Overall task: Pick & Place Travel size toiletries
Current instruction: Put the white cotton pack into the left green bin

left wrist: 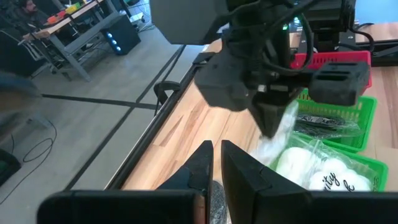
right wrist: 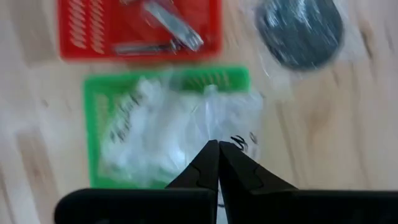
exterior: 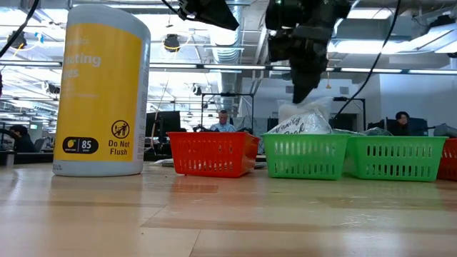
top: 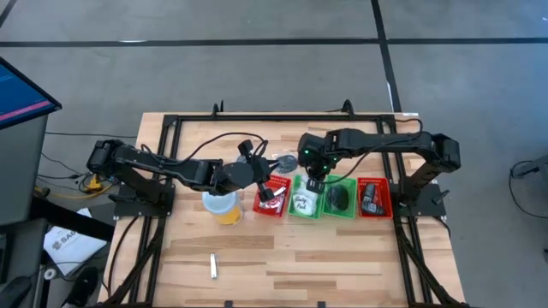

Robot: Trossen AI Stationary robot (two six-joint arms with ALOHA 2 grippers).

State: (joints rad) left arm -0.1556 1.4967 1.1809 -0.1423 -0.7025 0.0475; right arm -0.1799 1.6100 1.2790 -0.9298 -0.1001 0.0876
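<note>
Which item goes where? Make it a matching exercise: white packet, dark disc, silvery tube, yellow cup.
Items
1. white packet
2. dark grey disc
3. silvery tube
4. yellow cup

Places
A. standing upright beside the end red bin
B. lying alone on the table, well away from the bins
C. inside a green bin
D. flat on the table just outside the row of bins, close to the red and green ones

Pairs: 1-C, 2-D, 3-B, 4-A
</note>
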